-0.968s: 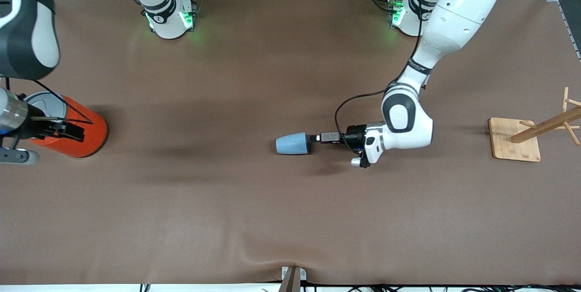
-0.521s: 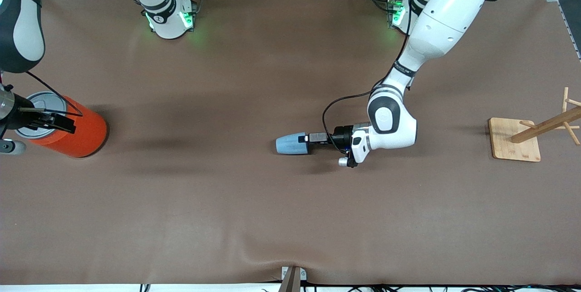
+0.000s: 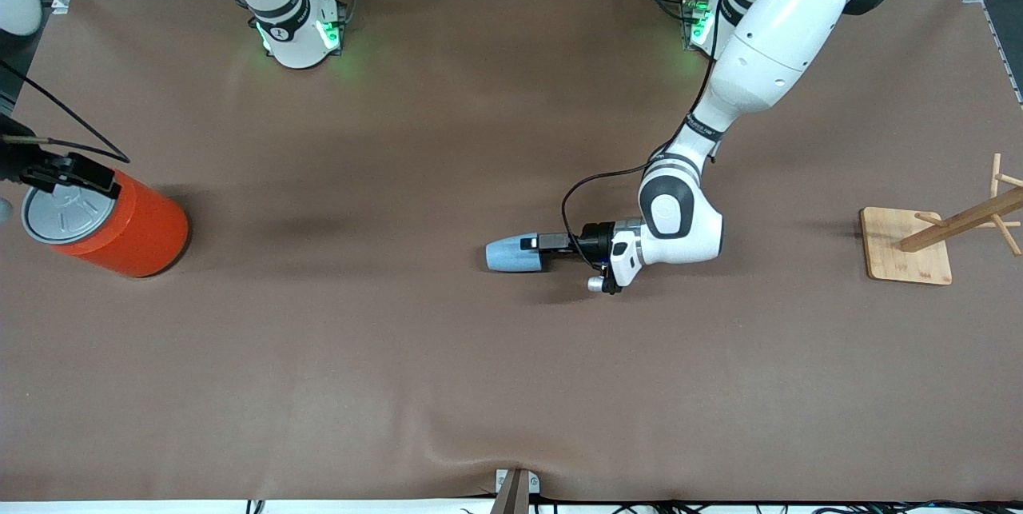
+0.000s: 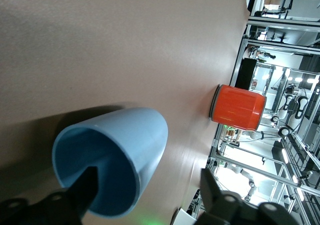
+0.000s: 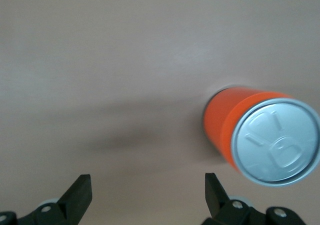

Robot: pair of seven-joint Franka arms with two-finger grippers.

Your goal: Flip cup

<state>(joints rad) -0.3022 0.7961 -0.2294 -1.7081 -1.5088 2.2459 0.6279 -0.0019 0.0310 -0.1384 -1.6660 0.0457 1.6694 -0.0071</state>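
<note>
Near the middle of the desk [image 3: 400, 354] the cup [image 3: 512, 256] lies on its side, a small light-blue tapered one, darker blue inside, mouth toward the left arm's end. The left claw [image 3: 534, 242] is spread wide at the rim, one finger [image 4: 85, 185] inside the mouth, one outside, gripping nothing. The right claw [image 3: 68, 170] hangs wide open and empty over the can [image 3: 108, 222].

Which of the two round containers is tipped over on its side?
The small light-blue cup, mid-table, lies on its side; one finger of the left end effector reaches into its mouth. The big orange can stands upright, grey lid on top.
</note>
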